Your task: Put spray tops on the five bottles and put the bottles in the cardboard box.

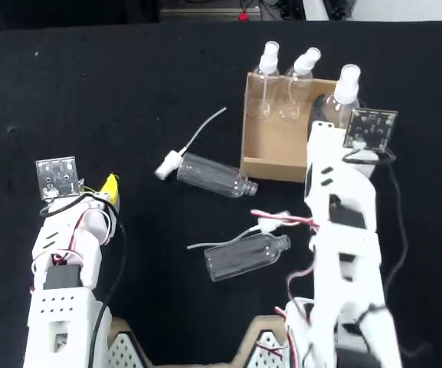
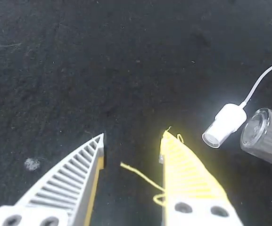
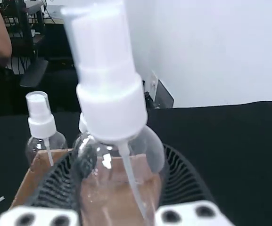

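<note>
The right gripper [image 3: 120, 169] is clamped on a capped spray bottle [image 3: 105, 188], with one black finger on each side of the clear body. This bottle is upright at the far right corner of the cardboard box [image 1: 274, 142]; whether its base rests on the box floor cannot be determined. The right arm is extended far from its base, with its wrist over the right part of the box. Two more capped bottles stand upright along the far wall of the box: the left boxed bottle [image 1: 265, 80] and the middle boxed bottle [image 1: 299, 80].

The left gripper [image 2: 133, 138] is spread apart and holds nothing; its white and yellow fingers point down at the black table [image 2: 79, 56]. The left arm is folded at the near left.

A loose spray top [image 2: 224, 125] lies just beside an uncapped bottle [image 2: 266, 136] that lies on its side left of the box. A second uncapped bottle [image 1: 245, 257] lies nearer, with a second spray top [image 1: 270, 225] just beside its neck.
</note>
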